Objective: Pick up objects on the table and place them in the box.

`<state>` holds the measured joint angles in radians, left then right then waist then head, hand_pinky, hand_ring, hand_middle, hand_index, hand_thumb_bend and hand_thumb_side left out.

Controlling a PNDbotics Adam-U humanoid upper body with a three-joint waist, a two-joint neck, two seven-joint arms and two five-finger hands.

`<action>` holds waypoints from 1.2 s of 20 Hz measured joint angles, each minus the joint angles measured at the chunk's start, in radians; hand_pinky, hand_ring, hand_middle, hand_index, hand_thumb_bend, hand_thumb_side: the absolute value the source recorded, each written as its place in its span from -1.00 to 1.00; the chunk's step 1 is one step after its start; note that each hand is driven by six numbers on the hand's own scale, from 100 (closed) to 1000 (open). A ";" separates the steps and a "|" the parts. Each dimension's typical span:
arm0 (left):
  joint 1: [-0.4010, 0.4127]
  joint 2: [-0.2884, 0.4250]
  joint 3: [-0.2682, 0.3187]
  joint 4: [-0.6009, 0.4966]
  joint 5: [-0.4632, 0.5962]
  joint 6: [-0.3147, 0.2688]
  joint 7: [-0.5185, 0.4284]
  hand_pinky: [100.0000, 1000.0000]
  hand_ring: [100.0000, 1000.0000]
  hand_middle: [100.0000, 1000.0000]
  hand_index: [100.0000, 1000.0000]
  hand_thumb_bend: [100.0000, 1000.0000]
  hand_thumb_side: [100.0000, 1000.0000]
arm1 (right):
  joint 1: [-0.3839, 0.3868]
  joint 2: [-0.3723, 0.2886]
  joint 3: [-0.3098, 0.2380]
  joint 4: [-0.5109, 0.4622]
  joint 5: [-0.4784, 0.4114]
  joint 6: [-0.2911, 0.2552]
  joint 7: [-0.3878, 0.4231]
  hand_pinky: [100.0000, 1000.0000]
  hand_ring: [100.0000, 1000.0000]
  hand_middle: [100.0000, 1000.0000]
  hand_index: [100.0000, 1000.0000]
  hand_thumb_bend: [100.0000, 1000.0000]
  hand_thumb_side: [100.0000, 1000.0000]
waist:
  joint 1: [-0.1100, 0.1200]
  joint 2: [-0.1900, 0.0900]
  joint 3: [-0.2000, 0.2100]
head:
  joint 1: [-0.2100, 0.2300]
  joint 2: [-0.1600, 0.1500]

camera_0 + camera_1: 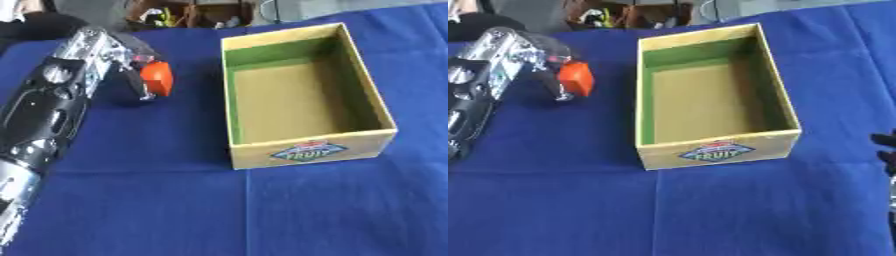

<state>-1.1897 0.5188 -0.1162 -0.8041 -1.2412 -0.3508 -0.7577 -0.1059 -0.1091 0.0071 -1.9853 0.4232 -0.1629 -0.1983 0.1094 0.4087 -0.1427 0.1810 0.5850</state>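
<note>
Left hand (131, 65), black with silver joints, enters from the near left and reaches diagonally toward the far middle of the blue cloth-covered table (219, 210). Its fingers are open at a small orange block-shaped object (157, 77); the object sits at the fingertip end of the hand, on the side facing the box, with one dark finger showing below and beside it. Whether the object rests on the cloth or is lifted clear of it cannot be told; a dark shadow lies directly under the hand.

Open-topped yellow cardboard box with green inner walls and a "FRUIT" label on its near face (306, 150) stands to the right of the left hand, near but apart. A strip of bare blue cloth separates the orange object from the box's left wall. The box interior shows a tan floor with nothing in it.

Room: the cloth nearer than the hand and the box is bare across the full width. To the right of the box, bare cloth runs to the picture edge. The far table edge lies just beyond the hand and the box's far wall, with clutter behind it.

Right hand (885, 150): only dark fingertips show at the right edge in the right eye view, well apart from the box; how far its fingers are open cannot be told.
</note>
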 measured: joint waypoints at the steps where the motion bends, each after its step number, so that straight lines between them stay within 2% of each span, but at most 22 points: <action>1: 0.000 0.000 0.000 -0.002 0.008 0.001 -0.001 0.24 0.45 0.27 0.81 -0.40 -0.31 | 0.000 0.000 0.000 0.000 0.001 0.000 0.000 0.57 0.91 0.40 0.89 -1.00 0.99 | 0.000 0.000 0.000 | 0.000 -0.002; 2: 0.000 0.000 0.000 -0.003 0.014 0.001 -0.001 0.19 0.41 0.20 0.71 -0.52 -0.26 | 0.000 0.000 0.000 0.000 0.002 0.000 0.000 0.58 0.91 0.40 0.89 -1.00 0.92 | 0.000 0.001 0.000 | 0.000 -0.002; 3: 0.000 0.000 0.000 -0.007 0.020 0.001 -0.001 0.17 0.38 0.15 0.63 -0.44 -0.38 | 0.000 0.000 0.000 0.000 0.002 0.000 0.000 0.58 0.92 0.40 0.90 -1.00 0.99 | 0.000 0.002 0.000 | 0.000 -0.002; 8: 0.000 -0.001 0.000 -0.019 0.026 -0.008 0.008 0.02 0.23 -0.04 0.35 -0.53 -0.61 | 0.000 0.001 0.000 0.000 0.005 0.003 0.002 0.58 0.92 0.40 0.90 -1.00 1.00 | 0.000 0.002 0.001 | 0.000 -0.003; 13: 0.000 -0.001 -0.003 -0.025 0.015 -0.018 0.018 -0.06 0.10 -0.16 0.26 -0.70 -0.65 | 0.000 0.002 0.000 0.000 0.005 0.004 0.004 0.58 0.92 0.40 0.90 -1.00 1.00 | 0.000 0.002 0.002 | 0.000 -0.003; 15: 0.000 -0.001 -0.003 -0.028 0.008 -0.024 0.024 -0.16 0.01 -0.24 0.17 -0.84 -0.69 | 0.000 0.002 0.000 0.000 0.005 0.005 0.004 0.58 0.92 0.39 0.90 -1.00 1.00 | 0.000 0.002 0.003 | -0.001 -0.003; 19: 0.000 -0.001 -0.003 -0.041 -0.005 -0.042 0.042 -0.28 -0.08 -0.32 0.09 -0.92 -0.71 | 0.001 0.002 0.000 0.000 0.005 0.005 0.004 0.58 0.92 0.39 0.90 -1.00 1.00 | -0.003 0.002 0.005 | -0.005 -0.003; 24: 0.001 -0.001 -0.003 -0.044 -0.008 -0.056 0.062 -0.36 -0.14 -0.35 0.08 -1.00 -0.70 | 0.002 0.002 0.000 0.000 0.005 0.006 0.005 0.58 0.92 0.39 0.90 -1.00 1.00 | -0.006 -0.005 0.009 | -0.009 -0.002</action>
<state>-1.1886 0.5177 -0.1192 -0.8483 -1.2495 -0.4072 -0.6953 -0.1043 -0.1071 0.0068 -1.9853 0.4284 -0.1569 -0.1933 0.1029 0.4038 -0.1335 0.1725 0.5831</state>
